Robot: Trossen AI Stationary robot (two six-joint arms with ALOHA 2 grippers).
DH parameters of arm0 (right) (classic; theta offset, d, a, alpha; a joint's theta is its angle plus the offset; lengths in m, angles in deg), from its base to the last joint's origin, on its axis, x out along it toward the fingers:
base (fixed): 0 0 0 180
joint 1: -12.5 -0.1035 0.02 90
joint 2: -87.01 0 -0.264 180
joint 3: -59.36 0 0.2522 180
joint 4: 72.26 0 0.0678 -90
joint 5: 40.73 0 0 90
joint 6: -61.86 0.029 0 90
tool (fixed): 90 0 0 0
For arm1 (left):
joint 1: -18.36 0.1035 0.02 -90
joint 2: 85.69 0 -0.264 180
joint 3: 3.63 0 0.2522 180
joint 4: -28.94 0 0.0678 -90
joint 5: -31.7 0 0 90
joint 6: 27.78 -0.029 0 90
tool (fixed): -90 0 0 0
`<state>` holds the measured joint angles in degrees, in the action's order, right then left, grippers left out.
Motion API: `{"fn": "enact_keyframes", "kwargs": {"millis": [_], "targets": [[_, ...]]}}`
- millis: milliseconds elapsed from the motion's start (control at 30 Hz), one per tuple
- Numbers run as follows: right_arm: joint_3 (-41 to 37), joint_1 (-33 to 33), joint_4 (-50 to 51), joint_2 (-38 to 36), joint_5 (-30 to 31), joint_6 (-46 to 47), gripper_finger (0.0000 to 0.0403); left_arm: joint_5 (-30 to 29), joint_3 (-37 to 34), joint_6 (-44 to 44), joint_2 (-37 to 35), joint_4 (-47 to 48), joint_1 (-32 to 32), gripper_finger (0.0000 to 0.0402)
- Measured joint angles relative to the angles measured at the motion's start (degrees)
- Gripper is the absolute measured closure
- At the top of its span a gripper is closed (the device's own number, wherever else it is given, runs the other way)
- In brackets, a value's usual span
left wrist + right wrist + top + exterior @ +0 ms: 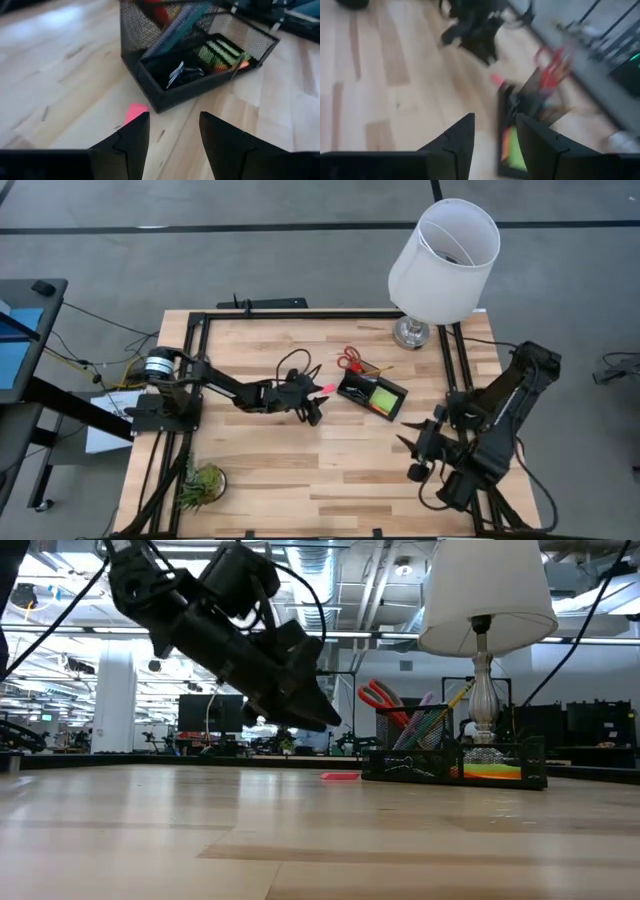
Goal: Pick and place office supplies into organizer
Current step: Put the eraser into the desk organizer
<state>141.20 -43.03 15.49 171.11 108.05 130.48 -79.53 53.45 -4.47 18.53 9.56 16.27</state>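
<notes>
The pink eraser (325, 390) lies flat on the wooden table, just left of the black mesh organizer (372, 393). The organizer holds a lime green sticky-note pad (385, 398) in its low tray. Red-handled scissors (380, 695) and pens stand in its taller section. My left gripper (174, 122) hovers open, slanting down, a little short of the eraser (134, 112), and touches nothing. My right gripper (495, 125) is open and empty above the table, to the right of the organizer (517, 135).
A white-shaded lamp (445, 260) stands at the far edge behind the organizer. A small green plant (203, 485) sits at the near left corner. Bare wood lies between the two arms in the table's middle (340, 470).
</notes>
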Motion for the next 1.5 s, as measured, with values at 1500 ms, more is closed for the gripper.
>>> {"fn": "enact_keyframes", "kwargs": {"millis": [1500], "targets": [[-51.5, 7.1, -107.9, -4.1, -33.4, -36.9, 0.0275, -1.9, 6.8, -2.9, 21.6, -8.4, 3.0, 0.0237]]}}
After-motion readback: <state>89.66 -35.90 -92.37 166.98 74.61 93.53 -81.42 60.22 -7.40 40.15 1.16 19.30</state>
